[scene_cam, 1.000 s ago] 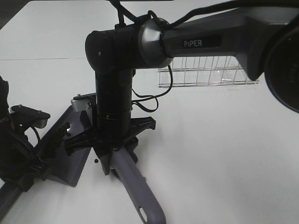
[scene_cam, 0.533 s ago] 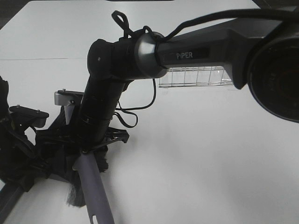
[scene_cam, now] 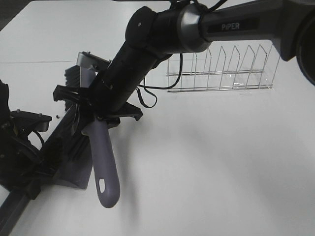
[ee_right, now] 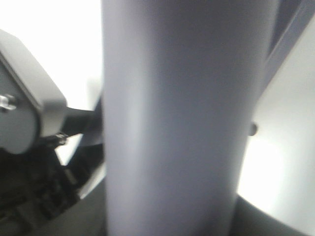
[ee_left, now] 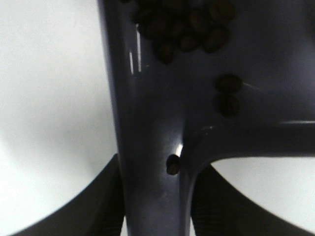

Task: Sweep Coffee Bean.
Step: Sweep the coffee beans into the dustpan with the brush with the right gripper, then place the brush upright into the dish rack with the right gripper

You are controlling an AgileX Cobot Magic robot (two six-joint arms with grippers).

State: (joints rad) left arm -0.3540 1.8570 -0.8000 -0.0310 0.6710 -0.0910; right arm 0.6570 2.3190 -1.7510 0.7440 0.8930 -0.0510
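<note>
In the exterior high view my right gripper (scene_cam: 97,117) reaches across to the left and is shut on the purple brush (scene_cam: 104,164). The brush's handle slants down toward the front and its head hangs over the purple dustpan (scene_cam: 74,174). My left gripper (scene_cam: 27,167) holds that dustpan by its handle at the lower left. The left wrist view shows the left gripper (ee_left: 155,209) shut on the dustpan (ee_left: 147,123), with a heap of coffee bean (ee_left: 182,24) in the pan and a few strays nearer the handle. In the right wrist view the brush handle (ee_right: 182,118) fills the frame.
A wire rack (scene_cam: 221,69) stands at the back right of the white table (scene_cam: 221,162). One small dark speck (scene_cam: 57,117) lies on the table left of the brush head. The right arm's long black link spans the upper part of the exterior high view.
The right arm has swung the brush from the dustpan's right front leftward across the pan, then lifted it toward the back. The left gripper and dustpan have stayed put.
</note>
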